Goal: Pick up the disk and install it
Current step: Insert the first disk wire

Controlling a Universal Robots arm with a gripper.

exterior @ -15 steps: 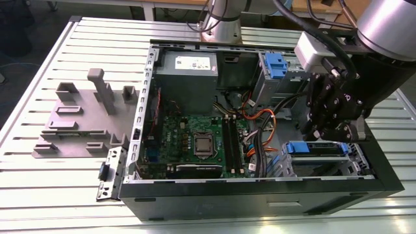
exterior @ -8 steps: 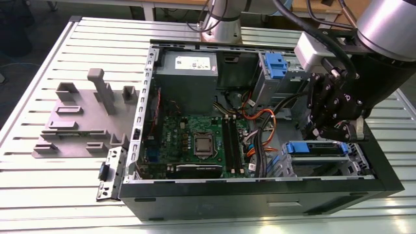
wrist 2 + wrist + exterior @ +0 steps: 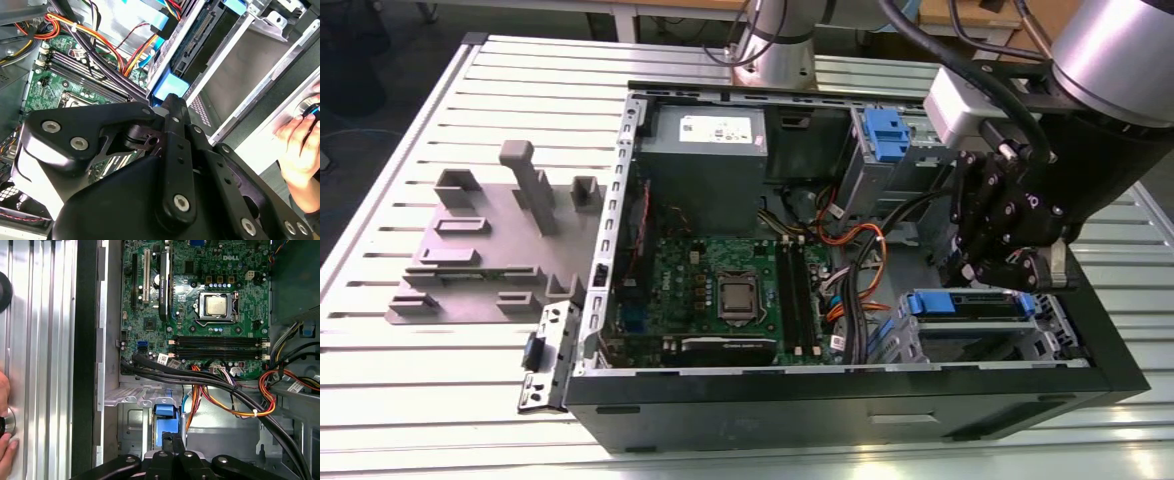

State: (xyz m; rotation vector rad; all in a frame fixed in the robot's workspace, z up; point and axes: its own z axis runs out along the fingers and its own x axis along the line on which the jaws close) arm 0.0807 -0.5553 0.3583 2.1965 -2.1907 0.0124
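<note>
The black gripper [image 3: 1001, 265] hangs inside the open computer case [image 3: 854, 400], its fingers closed near the disk's [image 3: 970, 303] blue carrier tab at the drive cage [image 3: 1047, 335].

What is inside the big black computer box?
Inside the case you can see a green board, a grey power box, orange cables and a disk in its bay. The tool covers part of the disk.
</note>
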